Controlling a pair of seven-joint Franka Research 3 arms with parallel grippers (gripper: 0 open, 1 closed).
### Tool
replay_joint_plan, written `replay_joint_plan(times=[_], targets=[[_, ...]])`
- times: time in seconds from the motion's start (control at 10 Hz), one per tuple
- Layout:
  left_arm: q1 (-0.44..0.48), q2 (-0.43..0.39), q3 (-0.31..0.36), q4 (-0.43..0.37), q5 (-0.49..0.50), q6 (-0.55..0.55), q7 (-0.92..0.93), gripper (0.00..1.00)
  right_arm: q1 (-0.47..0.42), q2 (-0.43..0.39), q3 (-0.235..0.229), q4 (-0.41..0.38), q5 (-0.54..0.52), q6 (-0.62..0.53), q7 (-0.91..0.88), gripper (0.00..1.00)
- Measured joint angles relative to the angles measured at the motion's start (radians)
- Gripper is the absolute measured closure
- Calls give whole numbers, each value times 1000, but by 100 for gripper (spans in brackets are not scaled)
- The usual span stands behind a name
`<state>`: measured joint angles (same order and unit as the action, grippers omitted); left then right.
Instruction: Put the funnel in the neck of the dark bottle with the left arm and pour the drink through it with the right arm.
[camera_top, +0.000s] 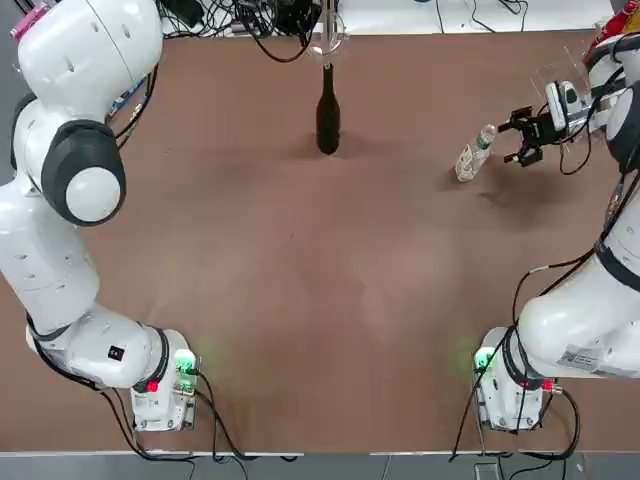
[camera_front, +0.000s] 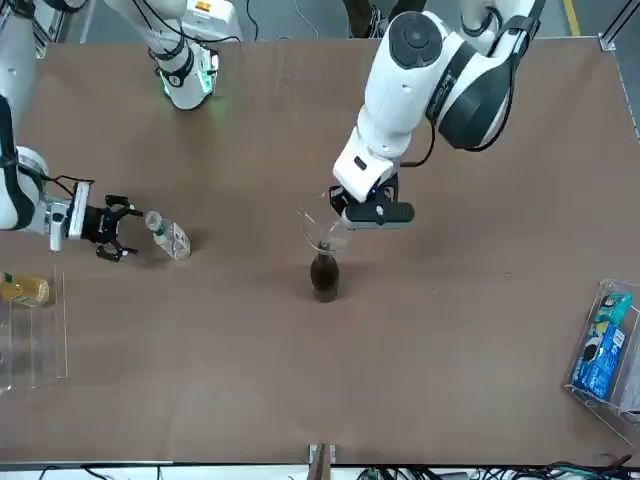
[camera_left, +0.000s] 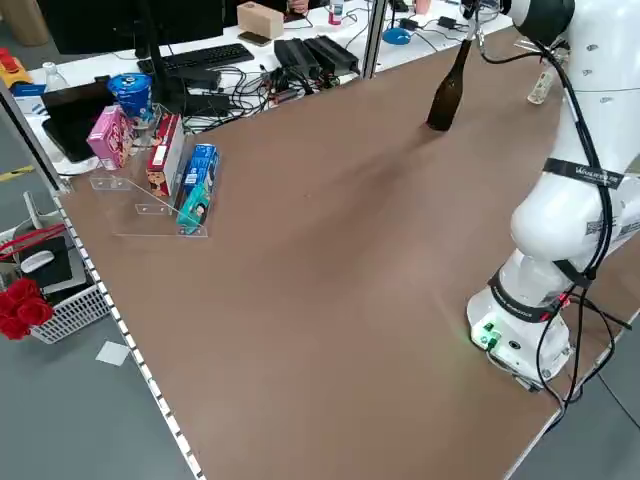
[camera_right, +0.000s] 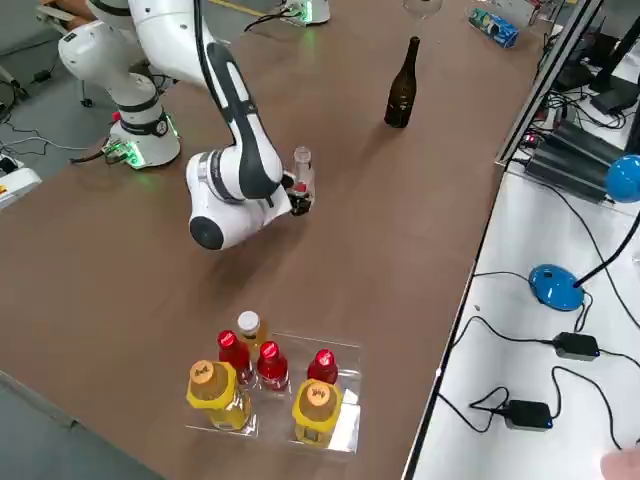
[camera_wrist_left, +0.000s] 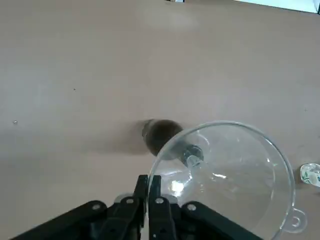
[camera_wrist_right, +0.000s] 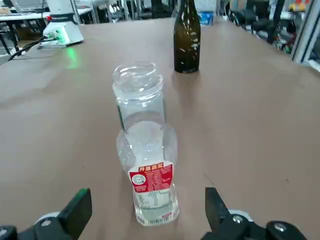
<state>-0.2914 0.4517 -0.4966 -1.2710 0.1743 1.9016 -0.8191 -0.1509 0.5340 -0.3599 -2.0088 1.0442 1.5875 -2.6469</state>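
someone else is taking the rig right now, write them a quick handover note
Left gripper: shut on the rim of the funnel, above the dark bottle.
Right gripper: open, facing the drink, not holding it.
Dark bottle: upright on the table. Drink: upright on the table, no cap on it, over on the right arm's side.
Done: funnel gripped and brought to the bottle, spout at the neck; I can't tell how well it is seated.
Left: make sure the funnel sits in, grip the drink, pour it through.
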Motion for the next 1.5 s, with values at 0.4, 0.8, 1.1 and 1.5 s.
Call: replay_joint_plan(times=[0.4,0.8,1.1,1.5], targets=[[0,6,0,0,0,1,0,95,1,115,0,36,46,-64,-84,0],[0,19,0,0,0,5,0,95,4,177,18,93,90,-118,-89,0],[0,21,0,0,0,6,0,93,7,208,27,112,100,-134,-91,0],[0,21,-1,1,0,7,4,36,10,226,49,113,120,-159,-102,0]])
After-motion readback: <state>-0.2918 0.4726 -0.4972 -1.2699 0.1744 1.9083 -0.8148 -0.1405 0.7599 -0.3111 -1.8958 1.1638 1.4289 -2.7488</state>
